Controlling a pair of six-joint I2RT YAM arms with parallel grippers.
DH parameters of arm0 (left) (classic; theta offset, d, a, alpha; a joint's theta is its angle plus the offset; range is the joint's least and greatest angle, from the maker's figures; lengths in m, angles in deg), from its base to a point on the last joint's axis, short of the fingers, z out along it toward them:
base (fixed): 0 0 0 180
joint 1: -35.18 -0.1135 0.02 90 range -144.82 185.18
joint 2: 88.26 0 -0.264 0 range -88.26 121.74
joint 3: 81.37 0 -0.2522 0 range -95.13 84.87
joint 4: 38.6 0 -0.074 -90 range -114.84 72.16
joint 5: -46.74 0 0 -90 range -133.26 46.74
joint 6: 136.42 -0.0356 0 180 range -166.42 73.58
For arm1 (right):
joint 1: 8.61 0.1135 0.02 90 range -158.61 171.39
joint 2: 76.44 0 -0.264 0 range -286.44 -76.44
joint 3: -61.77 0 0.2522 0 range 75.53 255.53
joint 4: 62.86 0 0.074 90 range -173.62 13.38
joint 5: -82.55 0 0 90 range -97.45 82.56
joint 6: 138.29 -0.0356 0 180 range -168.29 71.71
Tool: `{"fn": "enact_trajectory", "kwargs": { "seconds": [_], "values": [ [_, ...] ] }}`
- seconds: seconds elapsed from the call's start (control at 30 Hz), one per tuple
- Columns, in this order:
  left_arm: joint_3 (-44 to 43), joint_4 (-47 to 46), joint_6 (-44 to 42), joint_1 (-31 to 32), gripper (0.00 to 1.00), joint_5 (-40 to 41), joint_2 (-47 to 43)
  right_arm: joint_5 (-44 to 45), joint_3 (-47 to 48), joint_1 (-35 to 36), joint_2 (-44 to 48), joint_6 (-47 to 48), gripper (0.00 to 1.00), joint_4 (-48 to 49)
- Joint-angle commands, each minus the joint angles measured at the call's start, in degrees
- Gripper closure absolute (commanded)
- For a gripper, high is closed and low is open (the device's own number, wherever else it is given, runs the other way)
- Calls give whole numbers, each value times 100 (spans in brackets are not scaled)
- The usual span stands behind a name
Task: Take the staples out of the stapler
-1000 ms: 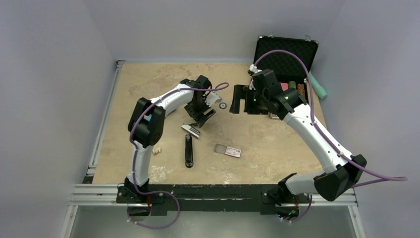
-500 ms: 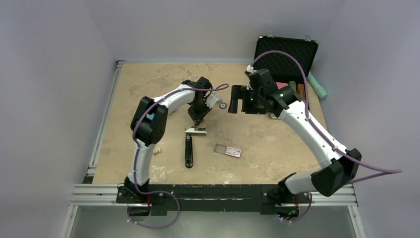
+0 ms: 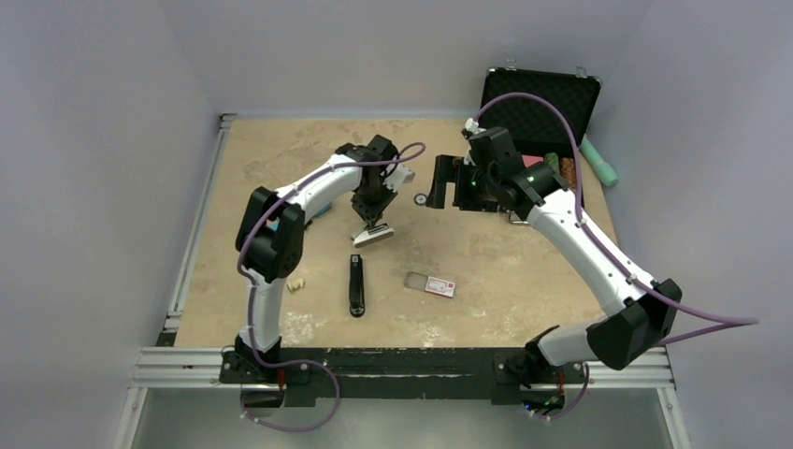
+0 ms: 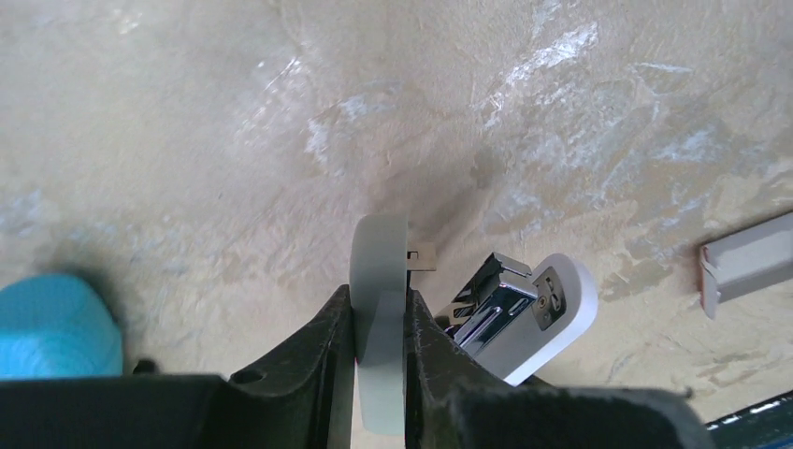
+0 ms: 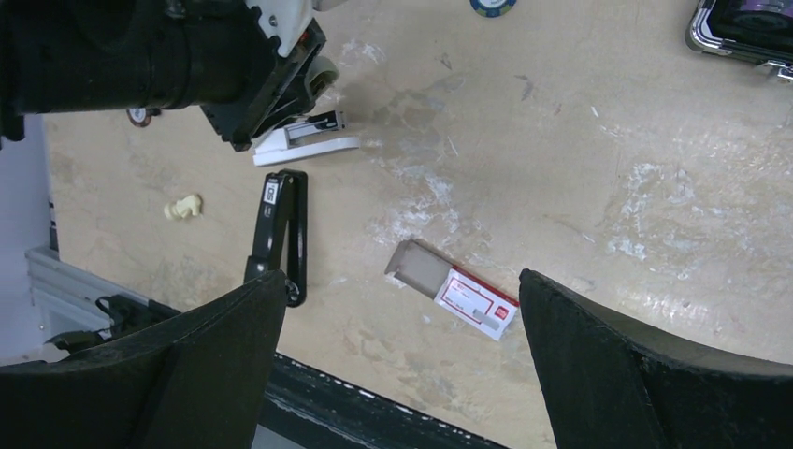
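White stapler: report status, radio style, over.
Left gripper shut on lid of white plastic stapler, chrome magazine exposed. Right gripper open, empty. Black bar-shaped tool nearby, not touching.

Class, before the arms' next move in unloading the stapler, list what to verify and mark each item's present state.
1. Left gripper clamped on the white plastic stapler: ok.
2. Chrome metal magazine exposed: ok.
3. Magazine contents visible: cannot tell.
4. Right gripper open, holding nothing: ok.
5. Red-and-white cardboard staple box apart from the stapler: ok.
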Motion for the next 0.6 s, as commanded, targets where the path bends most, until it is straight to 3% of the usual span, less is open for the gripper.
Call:
{"fn": "enact_trajectory", "kwargs": {
  "seconds": [0.0, 0.13, 0.3, 0.57],
  "values": [
    [-373, 328, 579, 11, 100, 360, -674, 26, 202, -123, 348, -355, 2, 448],
    [-415, 458, 709, 11, 100, 226, -989, -204, -211, -565, 792, -766, 3, 888],
    [-732, 947, 1218, 10, 100, -153, -1069, -1757, -1440, -1465, 1379, -1287, 5, 2208],
    [-738, 953, 2205, 9, 100, -1033, -1346, -2962, -2654, -1566, 1452, -1948, 3, 3968]
  ]
}}
